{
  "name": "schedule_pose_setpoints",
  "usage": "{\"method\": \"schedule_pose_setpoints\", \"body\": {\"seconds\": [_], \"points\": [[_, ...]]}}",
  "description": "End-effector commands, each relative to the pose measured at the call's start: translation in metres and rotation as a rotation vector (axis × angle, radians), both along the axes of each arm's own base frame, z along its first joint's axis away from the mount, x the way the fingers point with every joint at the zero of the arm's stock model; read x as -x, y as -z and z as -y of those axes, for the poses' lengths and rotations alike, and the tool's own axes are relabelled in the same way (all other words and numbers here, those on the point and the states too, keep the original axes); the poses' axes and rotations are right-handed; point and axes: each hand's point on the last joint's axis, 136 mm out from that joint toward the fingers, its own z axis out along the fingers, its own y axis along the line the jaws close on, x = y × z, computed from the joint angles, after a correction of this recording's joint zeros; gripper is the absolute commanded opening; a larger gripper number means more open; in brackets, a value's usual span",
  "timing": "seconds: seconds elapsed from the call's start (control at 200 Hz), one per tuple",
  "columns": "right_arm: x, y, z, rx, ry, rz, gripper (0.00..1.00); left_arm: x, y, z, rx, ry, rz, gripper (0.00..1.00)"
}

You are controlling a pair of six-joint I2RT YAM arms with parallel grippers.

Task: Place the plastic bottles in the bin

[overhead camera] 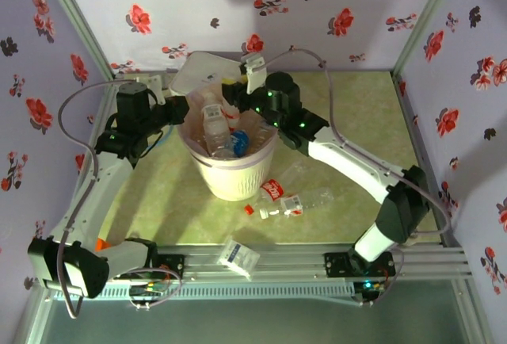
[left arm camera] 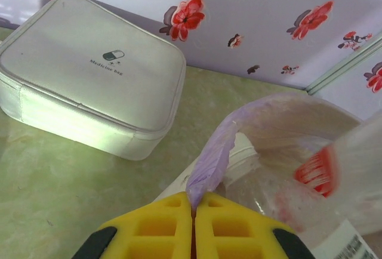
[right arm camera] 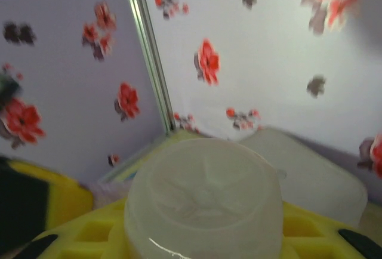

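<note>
Floral-print walls box in a pale green tabletop [overhead camera: 158, 193]. The bin [overhead camera: 234, 177] stands mid-table with a pale purple liner bag [left arm camera: 216, 145] draped over its rim. The left gripper [overhead camera: 181, 111] sits at the bin's 10 o'clock edge. In the left wrist view its yellow fingers [left arm camera: 161, 229] are pressed together, pinching a fold of the liner bag between them. The right gripper [overhead camera: 242, 97] hangs over the rim at the bin's 12 o'clock. In the right wrist view it is clamped on a clear held bottle [right arm camera: 203, 196], base end toward the camera, with a yellow pad on either side. Several bottles are heaped inside the bin, among them a white-labelled bottle [overhead camera: 214, 126] toward 10 o'clock and a blue-labelled bottle [overhead camera: 239, 139] near centre. Two more lie on the table at the bin's 4 o'clock: a red-labelled bottle [overhead camera: 273, 192] just beside the bin's base, and a clear bottle [overhead camera: 307, 200] beyond it. A red cap [overhead camera: 248, 210] is on the red-labelled bottle's neck at 5 o'clock. The white-and-blue carton [overhead camera: 239, 255] is at 6 o'clock by the table's near edge. A white zip case [left arm camera: 89, 74] printed "Medicine bag" is at 11 o'clock, behind the bin near the far wall.
</note>
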Motion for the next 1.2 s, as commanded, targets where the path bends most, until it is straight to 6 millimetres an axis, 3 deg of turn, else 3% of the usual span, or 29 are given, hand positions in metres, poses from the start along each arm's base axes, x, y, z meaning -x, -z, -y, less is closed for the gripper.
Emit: {"method": "schedule_pose_setpoints", "body": {"seconds": [0.0,0.1,0.21,0.315,0.43,0.53,0.605,0.735,0.925,1.05,1.195], "points": [[0.022,0.101,-0.019,0.144,-0.083,-0.264,0.28,-0.004,0.006,0.006,0.020,0.001,-0.034,0.00],[0.019,0.103,-0.015,0.150,-0.053,-0.277,0.30,-0.005,0.006,0.007,0.022,0.002,-0.036,0.00],[0.015,0.080,-0.008,0.180,-0.019,-0.261,0.40,-0.005,0.005,0.008,0.020,0.005,-0.033,0.00],[0.013,0.038,0.004,0.190,0.004,-0.219,0.70,-0.005,0.005,0.007,0.016,0.004,-0.034,0.00],[0.016,-0.009,0.022,0.198,0.038,-0.158,0.85,-0.003,0.007,0.007,0.013,0.006,-0.038,0.00],[0.019,-0.037,0.033,0.199,0.058,-0.121,0.88,-0.003,0.009,0.007,0.011,0.006,-0.040,0.00],[0.017,-0.048,0.037,0.192,0.080,-0.114,0.87,-0.004,0.009,0.008,0.013,0.008,-0.042,0.00],[0.005,-0.051,0.030,0.188,0.086,-0.132,0.78,-0.004,0.008,0.009,0.016,0.008,-0.039,0.00],[-0.015,-0.056,-0.011,0.171,0.019,-0.163,0.64,-0.005,0.010,0.009,0.017,0.006,-0.044,0.00],[-0.041,-0.022,-0.023,0.252,0.064,-0.198,0.54,-0.005,0.008,0.010,0.017,0.008,-0.043,0.00],[-0.039,0.025,-0.020,0.318,0.073,-0.278,0.48,-0.004,0.009,0.009,0.010,0.007,-0.046,0.00]]}}
